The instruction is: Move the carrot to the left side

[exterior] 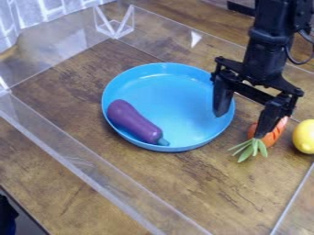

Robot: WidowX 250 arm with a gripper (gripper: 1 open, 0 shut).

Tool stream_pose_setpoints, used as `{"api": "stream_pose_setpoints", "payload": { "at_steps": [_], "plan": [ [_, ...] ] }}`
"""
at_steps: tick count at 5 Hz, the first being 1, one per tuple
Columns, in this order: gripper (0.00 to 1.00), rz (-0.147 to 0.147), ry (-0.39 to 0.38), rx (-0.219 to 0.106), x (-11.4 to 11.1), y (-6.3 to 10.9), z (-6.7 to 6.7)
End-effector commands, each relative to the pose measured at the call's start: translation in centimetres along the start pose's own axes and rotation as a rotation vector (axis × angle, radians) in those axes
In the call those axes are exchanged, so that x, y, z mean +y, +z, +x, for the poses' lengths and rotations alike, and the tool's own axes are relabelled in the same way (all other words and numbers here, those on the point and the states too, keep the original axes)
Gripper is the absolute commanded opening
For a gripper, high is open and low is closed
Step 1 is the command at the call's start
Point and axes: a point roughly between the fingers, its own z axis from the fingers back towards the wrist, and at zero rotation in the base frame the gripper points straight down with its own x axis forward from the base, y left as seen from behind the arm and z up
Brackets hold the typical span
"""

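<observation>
The small tapered orange carrot [271, 134] lies on the wooden surface, its leafy green top pointing toward the viewer, its upper end apparently partly hidden.

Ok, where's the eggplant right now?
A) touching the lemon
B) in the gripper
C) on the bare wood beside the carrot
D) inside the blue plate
D: the purple eggplant lies inside the rim of the blue plate, while the carrot is outside it on the wood.
</observation>
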Motion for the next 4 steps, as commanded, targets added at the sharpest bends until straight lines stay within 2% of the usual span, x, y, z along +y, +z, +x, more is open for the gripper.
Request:
{"api": "stream_pose_setpoints", "payload": {
  "at_steps": [1, 4],
  "plan": [
    [1.0, -0.012, -0.016, -0.057, -0.8, 1.7, 0.7],
    [1.0, -0.031, -0.026, -0.054, -2.0, 0.2, 2.1]
  ]
}}
